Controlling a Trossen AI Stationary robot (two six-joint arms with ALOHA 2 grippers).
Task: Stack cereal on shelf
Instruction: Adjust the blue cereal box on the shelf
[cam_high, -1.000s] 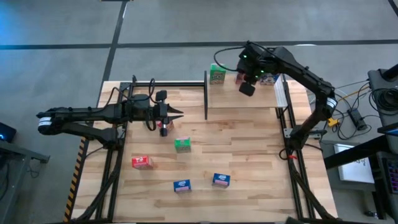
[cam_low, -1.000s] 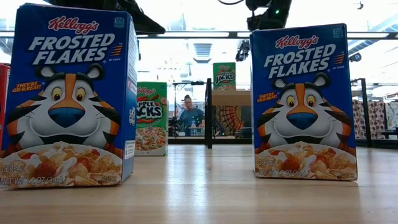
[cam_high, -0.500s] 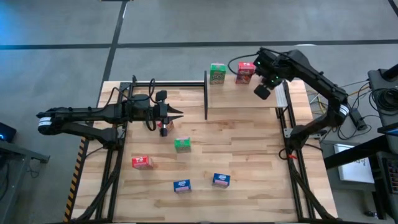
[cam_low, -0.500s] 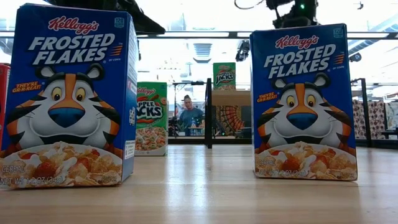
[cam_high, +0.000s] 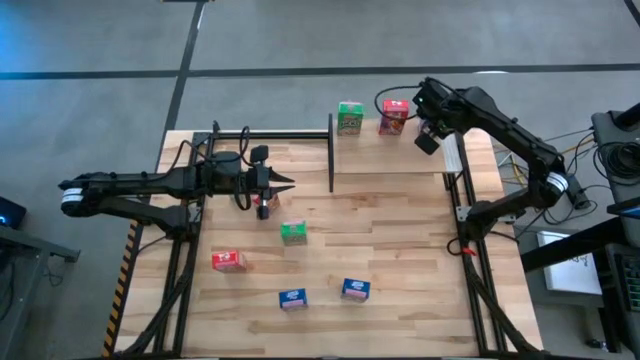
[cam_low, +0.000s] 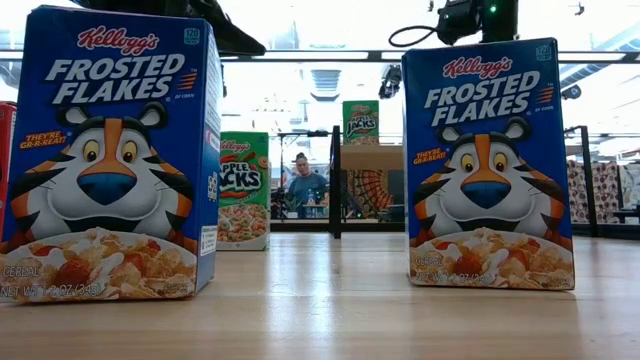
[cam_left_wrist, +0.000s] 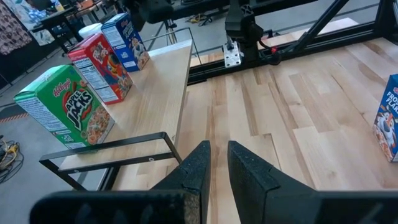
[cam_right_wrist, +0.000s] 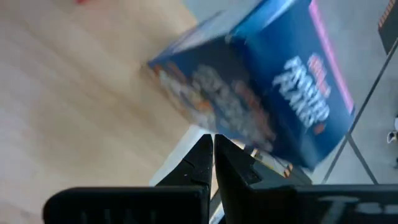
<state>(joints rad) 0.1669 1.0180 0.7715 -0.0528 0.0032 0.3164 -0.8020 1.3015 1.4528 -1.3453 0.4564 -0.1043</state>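
The right claw (cam_high: 428, 141) has pulled back toward the shelf's (cam_high: 390, 155) right end, fingers together, empty. Green (cam_high: 349, 118), red (cam_high: 393, 117) and blue (cam_left_wrist: 126, 42) cereal boxes stand upright in a row on the shelf. The left claw (cam_high: 285, 181), nearly closed and empty, hovers over the tabletop (cam_high: 400, 250).

You get even, bright overhead light with soft shadows on the pale plank surface (cam_high: 400, 240). In the low view, ceiling lights glare white behind the blue tiger-printed cardboard cereal box (cam_low: 487, 165). The right wrist view is motion-blurred.
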